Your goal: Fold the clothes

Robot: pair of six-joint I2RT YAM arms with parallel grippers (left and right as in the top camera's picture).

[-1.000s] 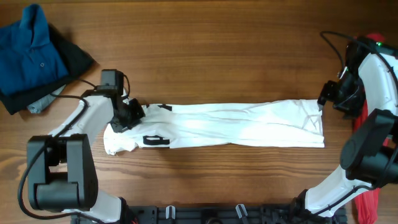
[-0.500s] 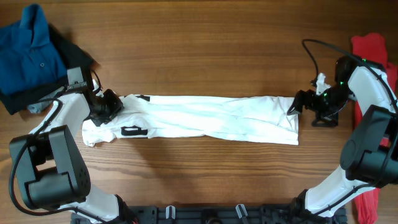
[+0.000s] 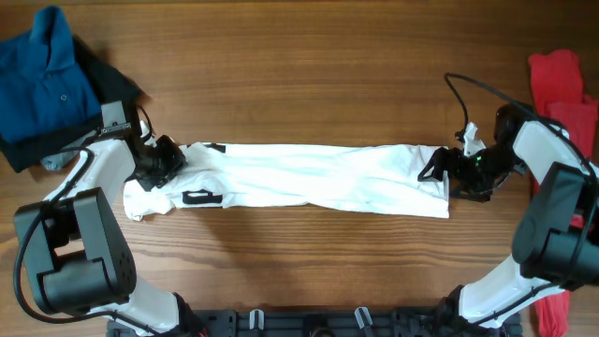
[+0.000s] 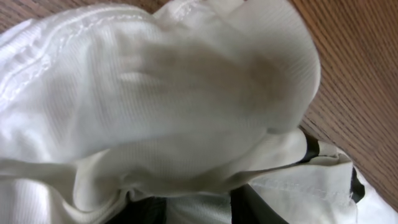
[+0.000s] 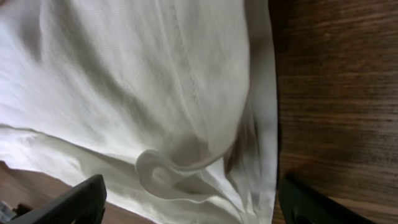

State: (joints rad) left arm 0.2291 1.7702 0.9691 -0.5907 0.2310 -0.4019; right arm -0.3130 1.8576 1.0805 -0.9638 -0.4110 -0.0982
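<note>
White T-shirt (image 3: 309,178) lies stretched lengthwise across the middle of the worktop (image 3: 309,75).
Your right fingers (image 5: 311,199) stand spread wide over its right hem. Your left fingers (image 3: 173,161) are buried in bunched fabric, so their grip is unclear. Beyond, bare wood runs between the blue polo (image 3: 47,75) and red shirts (image 3: 562,84).

Beyond the white T-shirt (image 3: 309,178), the worktop (image 3: 309,65) lies bare and wide, and a narrower bare strip runs along the near side. The shirt spans the middle from left to right, between my left claw (image 3: 171,160) and my right claw (image 3: 434,172). The blue polo (image 3: 42,80) on dark pieces (image 3: 114,87) fills the far left corner. Red shirts (image 3: 554,73) line the right edge, just beside my right arm (image 3: 538,145).
</note>
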